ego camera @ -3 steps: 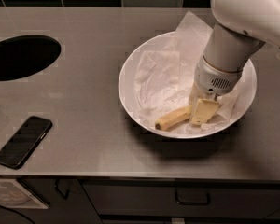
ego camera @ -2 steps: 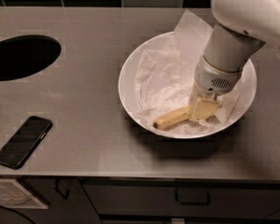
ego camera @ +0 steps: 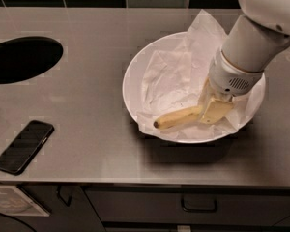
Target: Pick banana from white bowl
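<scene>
The yellow banana lies almost level over the crumpled white paper at the front of the white bowl, its dark tip pointing left. My gripper reaches down into the right side of the bowl from the upper right. Its pale fingers are shut on the banana's right end. The stem end is hidden by the fingers. The white arm covers the bowl's right rim.
A black phone lies on the grey counter at the front left. A round dark hole is in the counter at the far left. Dark tiles run along the back. Drawers with handles sit below the front edge.
The banana's dark tip has shifted slightly left and up with the gripper on its other end. The bowl and the phone have not moved.
</scene>
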Controlling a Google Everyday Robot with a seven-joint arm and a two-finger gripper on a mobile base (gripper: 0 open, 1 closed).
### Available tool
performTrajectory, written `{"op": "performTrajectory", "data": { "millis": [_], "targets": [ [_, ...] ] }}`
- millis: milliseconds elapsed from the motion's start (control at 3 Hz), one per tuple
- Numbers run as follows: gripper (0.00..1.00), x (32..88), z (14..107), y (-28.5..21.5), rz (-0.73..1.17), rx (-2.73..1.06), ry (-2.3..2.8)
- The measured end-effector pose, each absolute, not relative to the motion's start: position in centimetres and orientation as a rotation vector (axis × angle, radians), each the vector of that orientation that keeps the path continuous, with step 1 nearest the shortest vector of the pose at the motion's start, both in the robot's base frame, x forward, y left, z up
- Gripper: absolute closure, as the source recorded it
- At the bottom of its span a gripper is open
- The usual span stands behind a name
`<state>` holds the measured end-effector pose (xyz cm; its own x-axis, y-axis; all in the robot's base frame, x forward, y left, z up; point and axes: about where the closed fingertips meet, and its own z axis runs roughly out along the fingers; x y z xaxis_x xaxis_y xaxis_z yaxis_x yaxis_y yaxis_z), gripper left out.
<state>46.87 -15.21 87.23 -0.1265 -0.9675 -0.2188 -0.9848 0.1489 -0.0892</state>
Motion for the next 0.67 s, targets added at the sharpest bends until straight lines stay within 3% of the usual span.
{"op": "performTrajectory", "data": {
  "millis": [667],
  "targets": [
    [1.00,44.8,95.7,-15.8,0.038,-1.771,1.869]
  ]
}}
